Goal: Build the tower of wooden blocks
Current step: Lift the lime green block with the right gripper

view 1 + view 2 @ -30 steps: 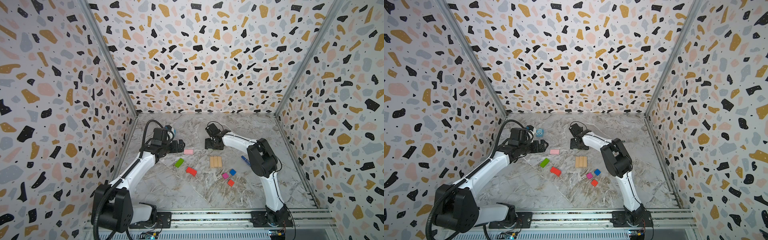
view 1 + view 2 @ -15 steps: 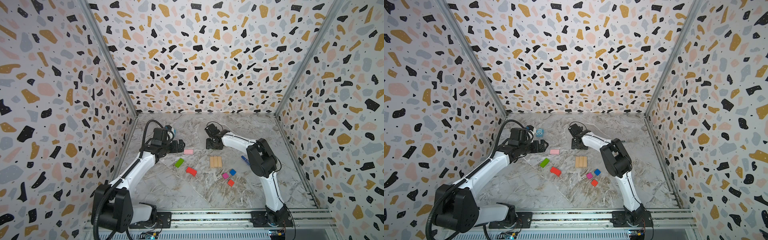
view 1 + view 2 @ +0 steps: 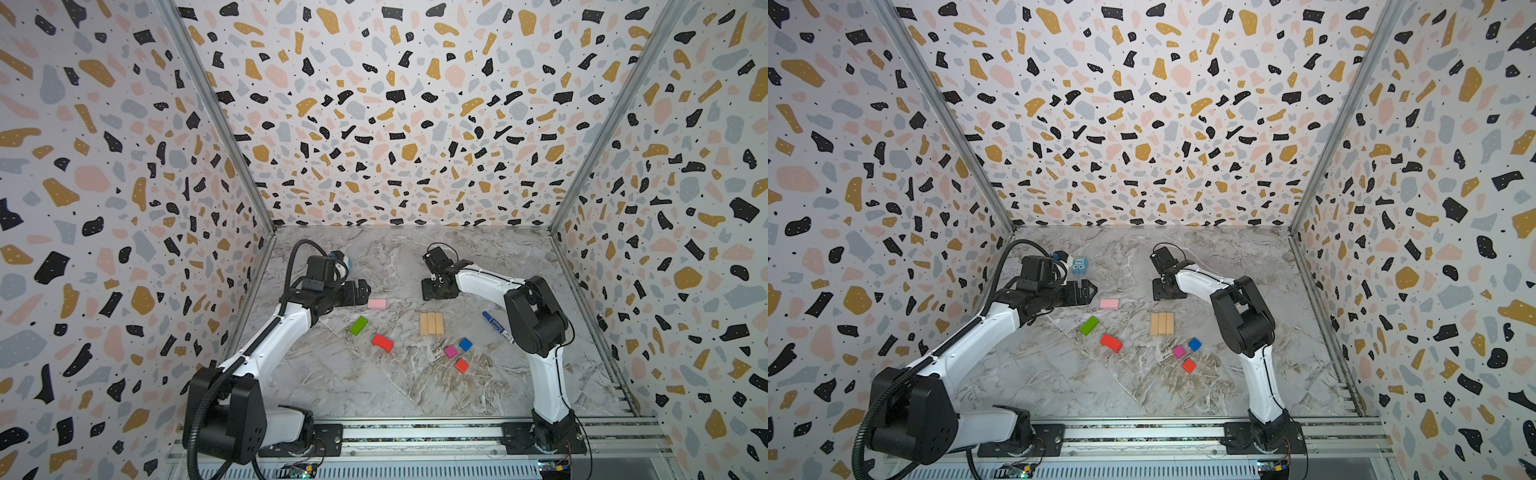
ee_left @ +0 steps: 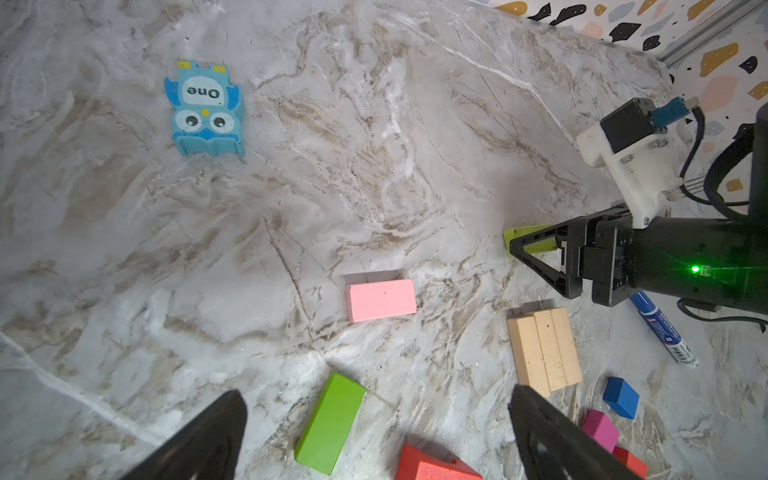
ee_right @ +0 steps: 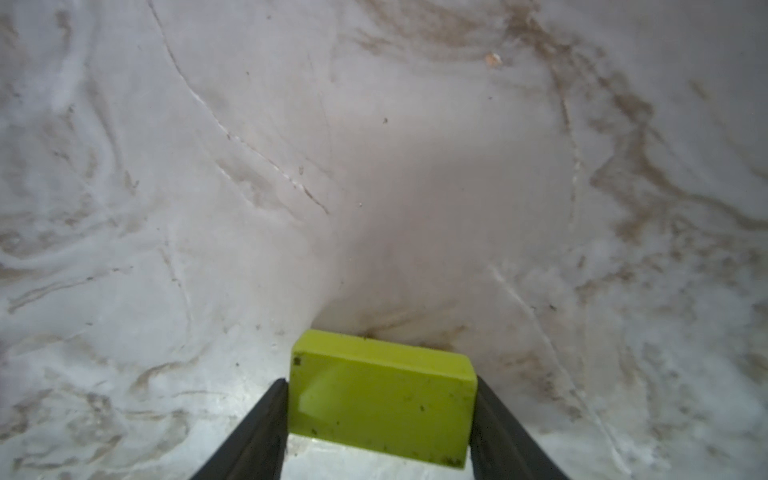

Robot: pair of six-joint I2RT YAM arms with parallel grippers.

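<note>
**Right arm clamps a lime-green block**

The lime-green block [image 5: 380, 399] is low over the marbled tabletop [image 5: 374, 166], on the far side of the tan base. The right gripper [image 5: 380, 382] presses a jaw against each short end. That's a grasp, though whether the block is lifted clear is hard to call. It looks like rigid painted wood: probably light, with smooth and likely slippery faces, so a centred, square pinch looks wise. Nearer the arm bases, three tan oblongs [image 3: 431, 323] lie side by side, touching. The pink block [image 3: 377, 304], second green block [image 3: 358, 325] and red block [image 3: 382, 343] lie off to the left. Near them the left gripper [image 3: 360, 292] hovers, spread wide and empty.
</note>
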